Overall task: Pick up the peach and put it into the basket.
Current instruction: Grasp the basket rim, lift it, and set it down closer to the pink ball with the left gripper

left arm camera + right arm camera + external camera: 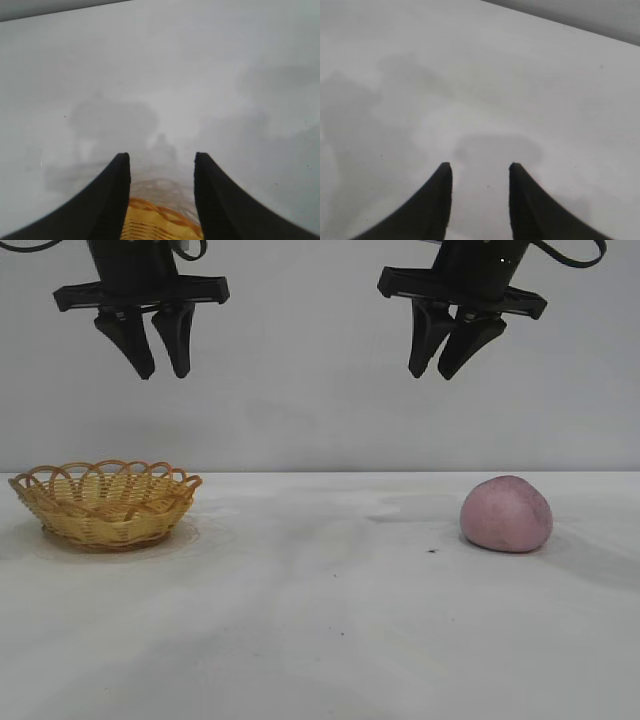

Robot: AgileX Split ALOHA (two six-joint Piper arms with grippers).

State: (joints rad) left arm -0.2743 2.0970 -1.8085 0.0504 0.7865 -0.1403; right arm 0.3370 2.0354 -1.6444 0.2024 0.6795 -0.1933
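Peach [506, 514] and basket [105, 502] well apart, hands high above.

A bare lab test setup: plain white desk [320, 640], blank grey wall [300, 360] behind, two robot arms hanging overhead.

White table [320, 640], plain grey wall [300, 390] behind; faint stains, maybe shadows.

From outside I see both arms cut off at the top edge; my left wrist camera catches only a slice of the basket [160, 222] at the bottom edge.
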